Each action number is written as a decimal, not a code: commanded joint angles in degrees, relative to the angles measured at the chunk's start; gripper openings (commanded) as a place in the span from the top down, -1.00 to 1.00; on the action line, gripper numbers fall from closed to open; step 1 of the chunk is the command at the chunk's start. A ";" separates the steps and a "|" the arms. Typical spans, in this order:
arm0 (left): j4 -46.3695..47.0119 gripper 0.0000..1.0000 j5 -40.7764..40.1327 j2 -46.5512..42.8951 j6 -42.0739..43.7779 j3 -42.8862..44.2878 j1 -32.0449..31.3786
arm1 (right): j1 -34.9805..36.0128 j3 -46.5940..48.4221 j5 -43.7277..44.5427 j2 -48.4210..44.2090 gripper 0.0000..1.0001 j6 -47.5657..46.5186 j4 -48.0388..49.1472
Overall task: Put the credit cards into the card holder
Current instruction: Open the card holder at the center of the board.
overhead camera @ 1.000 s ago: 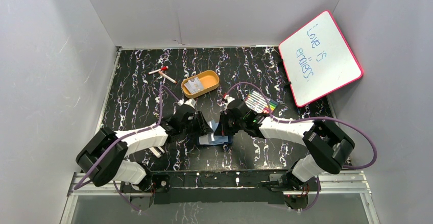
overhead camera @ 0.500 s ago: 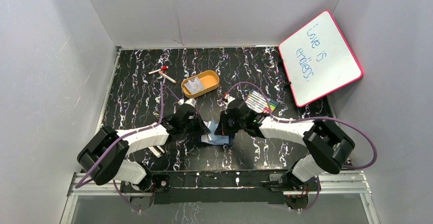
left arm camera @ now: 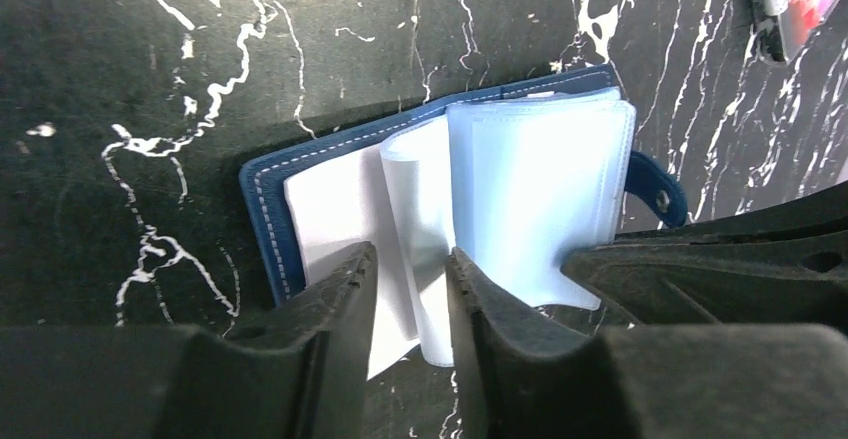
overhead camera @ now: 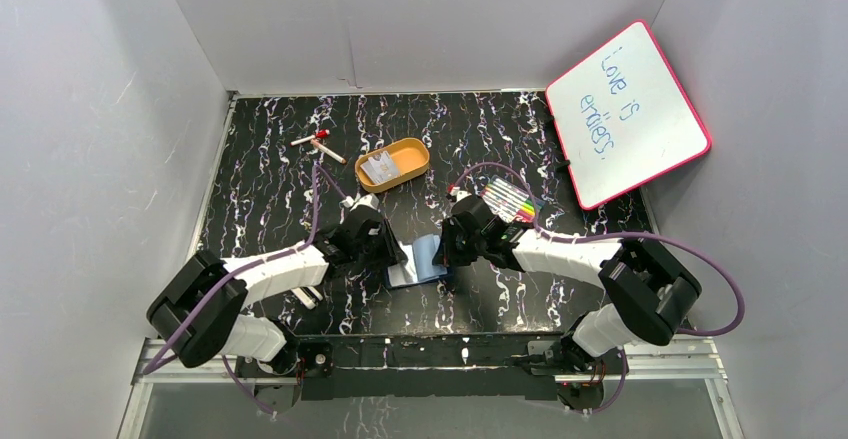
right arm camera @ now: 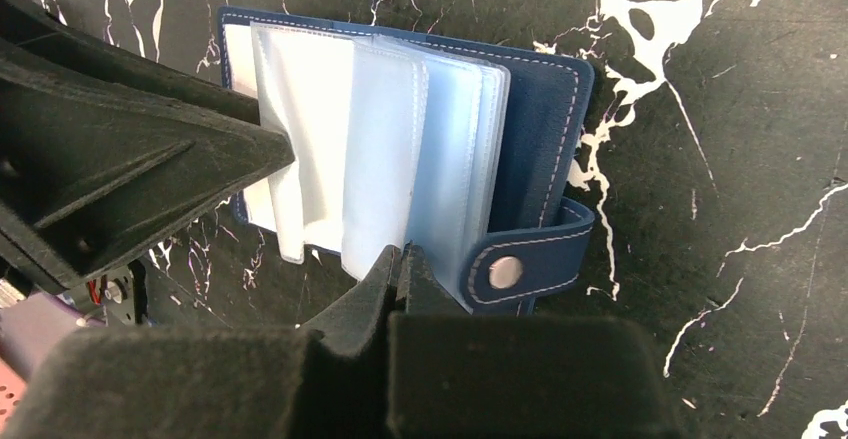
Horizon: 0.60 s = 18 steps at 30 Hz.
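Note:
The card holder (overhead camera: 415, 262), a navy wallet with pale blue sleeves, lies open between my two grippers. The credit cards (overhead camera: 380, 169) lie in the orange oval tray (overhead camera: 408, 154) further back. My left gripper (left arm camera: 410, 271) is open at the wallet's (left arm camera: 262, 209) near edge, and one pale sleeve stands loose between its fingers (left arm camera: 340, 294). My right gripper (right arm camera: 403, 259) is shut on the lower edge of the pale blue sleeves (right arm camera: 440, 149), beside the snap tab (right arm camera: 530, 264). It also shows in the top view (overhead camera: 447, 249), as does the left gripper (overhead camera: 388, 251).
A striped pack of coloured markers (overhead camera: 510, 199) lies right behind the right wrist. Two loose pens (overhead camera: 318, 143) lie at the back left. A pink-framed whiteboard (overhead camera: 625, 114) leans at the back right. Another pen (overhead camera: 306, 297) lies under the left arm.
My right gripper has shifted a little to the right, drawing the blue sleeves with it, so the wallet lies more fanned open. The left gripper has barely moved.

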 commanded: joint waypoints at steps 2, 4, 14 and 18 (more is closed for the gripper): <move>-4.54 0.28 -4.09 -5.06 1.93 2.28 -0.21 | -0.21 -0.20 1.72 -1.70 1.00 -0.28 -1.33; -6.52 0.21 -5.61 -7.10 2.48 2.65 -0.18 | -0.18 -0.06 1.87 -1.95 1.00 -0.41 -1.48; -6.20 0.07 -1.74 -13.75 5.17 6.17 -0.28 | -0.16 0.34 0.77 -2.27 1.00 -0.30 -0.84; -0.53 0.07 5.74 -9.36 4.43 7.85 -0.33 | -0.20 0.65 -0.14 -1.56 1.00 0.03 -0.28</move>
